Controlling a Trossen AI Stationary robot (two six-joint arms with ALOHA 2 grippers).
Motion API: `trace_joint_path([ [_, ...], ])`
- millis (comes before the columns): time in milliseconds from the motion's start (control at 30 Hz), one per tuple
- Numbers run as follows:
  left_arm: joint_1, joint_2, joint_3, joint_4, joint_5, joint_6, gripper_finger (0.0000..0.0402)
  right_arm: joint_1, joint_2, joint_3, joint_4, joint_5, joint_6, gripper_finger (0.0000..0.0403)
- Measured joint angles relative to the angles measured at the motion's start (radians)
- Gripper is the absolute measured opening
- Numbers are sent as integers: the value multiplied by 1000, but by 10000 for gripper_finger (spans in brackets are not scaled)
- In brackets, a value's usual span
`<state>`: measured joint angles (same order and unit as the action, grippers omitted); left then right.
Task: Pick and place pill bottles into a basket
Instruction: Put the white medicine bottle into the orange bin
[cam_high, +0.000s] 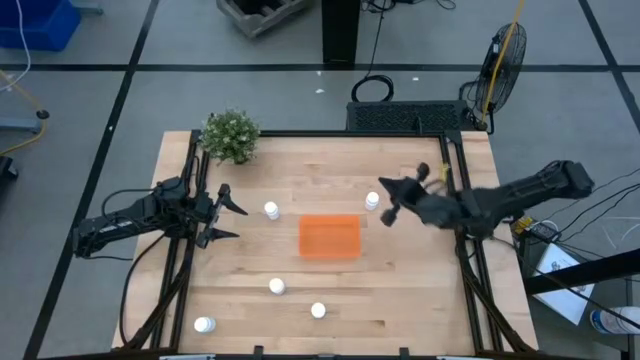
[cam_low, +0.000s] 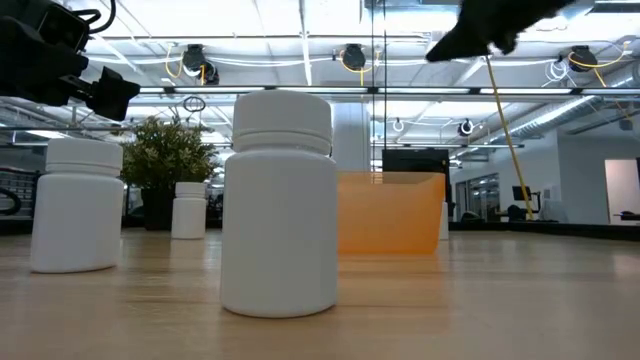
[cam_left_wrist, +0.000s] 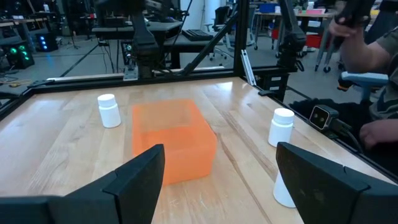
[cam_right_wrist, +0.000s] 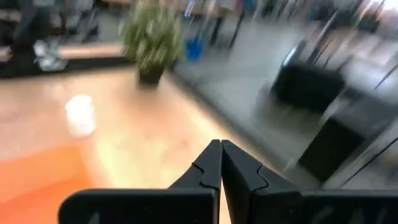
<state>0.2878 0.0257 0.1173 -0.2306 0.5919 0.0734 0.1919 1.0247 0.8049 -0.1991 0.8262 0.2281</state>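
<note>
You have bare tabletop (cam_high: 420, 290) all around the orange basket (cam_high: 330, 236) at its middle. Your right claw (cam_high: 388, 200) (fingers pressed together, empty) hovers beside the nearest pill bottle (cam_high: 372, 201); the left claw (cam_high: 228, 212), spread apart, waits at the left edge.

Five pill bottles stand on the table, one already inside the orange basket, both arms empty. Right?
Not quite. The high view shows the basket empty; all five pill bottles stand on the table outside it. The left gripper and right gripper hold nothing.
</note>
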Motion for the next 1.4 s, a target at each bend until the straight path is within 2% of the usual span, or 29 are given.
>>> trace_joint_path([
  [67, 0, 0, 0, 0, 0, 0, 310, -109, 45, 85, -157, -210, 76, 0],
  [133, 0, 0, 0, 0, 0, 0, 310, -196, 83, 141, -255, -344, 100, 1],
  [267, 0, 0, 0, 0, 0, 0, 310, -349, 152, 168, -290, -612, 84, 32],
  [333, 0, 0, 0, 0, 0, 0, 310, -396, 186, 155, -285, -688, 82, 61],
  [400, 0, 0, 0, 0, 0, 0, 310, -423, 213, 154, -283, -720, 91, 98],
  [633, 0, 0, 0, 0, 0, 0, 310, -453, 252, 153, -322, -726, 180, 239],
  [800, 0, 0, 0, 0, 0, 0, 310, -423, 255, 153, -319, -700, 229, 304],
  [933, 0, 0, 0, 0, 0, 0, 310, -391, 255, 153, -351, -589, 253, 314],
  [1400, 0, 0, 0, 0, 0, 0, 310, -345, 379, 152, -341, -537, 337, 313],
])
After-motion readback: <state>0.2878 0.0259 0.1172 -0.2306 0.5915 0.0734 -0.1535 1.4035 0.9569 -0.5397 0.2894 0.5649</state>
